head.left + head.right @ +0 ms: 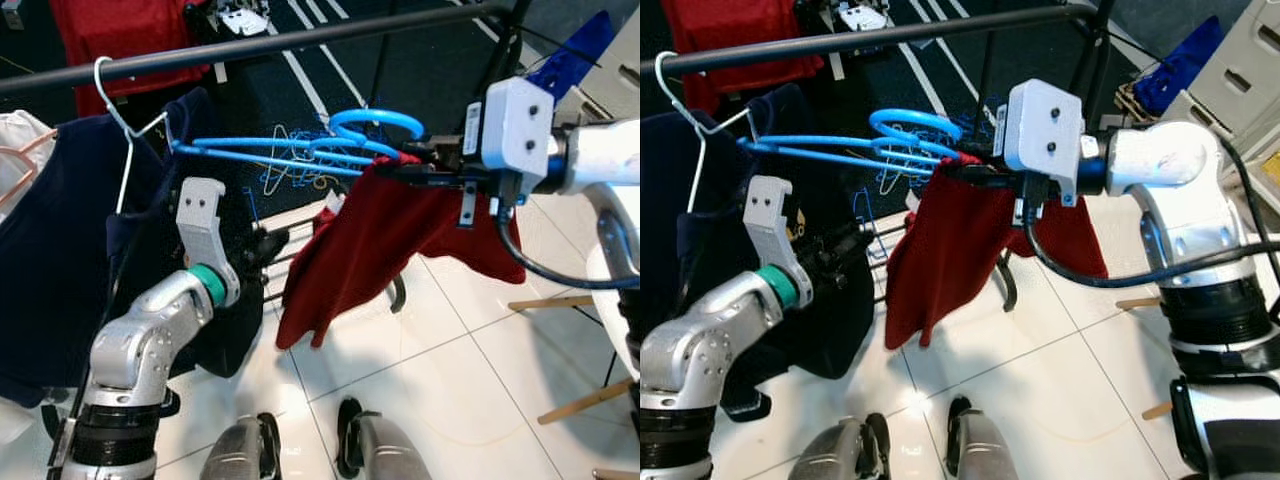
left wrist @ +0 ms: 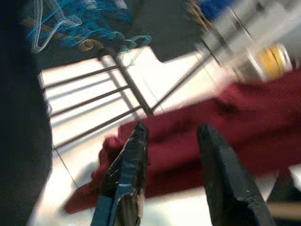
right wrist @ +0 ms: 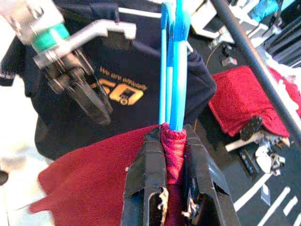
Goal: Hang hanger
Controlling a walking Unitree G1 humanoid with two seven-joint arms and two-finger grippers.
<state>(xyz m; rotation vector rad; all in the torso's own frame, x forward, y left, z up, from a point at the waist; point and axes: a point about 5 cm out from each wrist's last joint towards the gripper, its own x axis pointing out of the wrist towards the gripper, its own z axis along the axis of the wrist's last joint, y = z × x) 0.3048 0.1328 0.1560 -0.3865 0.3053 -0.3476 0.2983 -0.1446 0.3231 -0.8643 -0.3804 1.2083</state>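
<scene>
White hanger point(image 1: 118, 120): hooked on the rail at about 10 o'clock in the left eye view, carrying the navy T-shirt.
Navy T-shirt point(image 1: 60, 240): hangs at 9 o'clock, with orange lettering on its front in the right wrist view.
Rail point(image 1: 250, 45): a black bar crossing the top of the head views from 9 o'clock up toward 1 o'clock.
Left claw point(image 2: 169, 160): raised at about 9 o'clock, just in front of the navy T-shirt; its two black fingers point(image 2: 127, 165) stand apart with nothing between them, pointing toward the red cloth.
Blue hanger point(image 1: 300, 150): near the centre, held level below the rail and apart from it, its hook point(image 1: 375, 122) curling at 12 o'clock and its arms reaching toward the navy T-shirt.
Red cloth point(image 1: 370, 240): draped from the blue hanger, drooping toward 6 o'clock above the white tiled floor point(image 1: 450, 380).
Right claw point(image 3: 174, 141): at about 1 o'clock in the left eye view, clamped on the blue hanger's shaft where the red cloth is wrapped around it.
Red towel point(image 3: 244, 99): lies on the dark floor beyond the rail in the right wrist view.
</scene>
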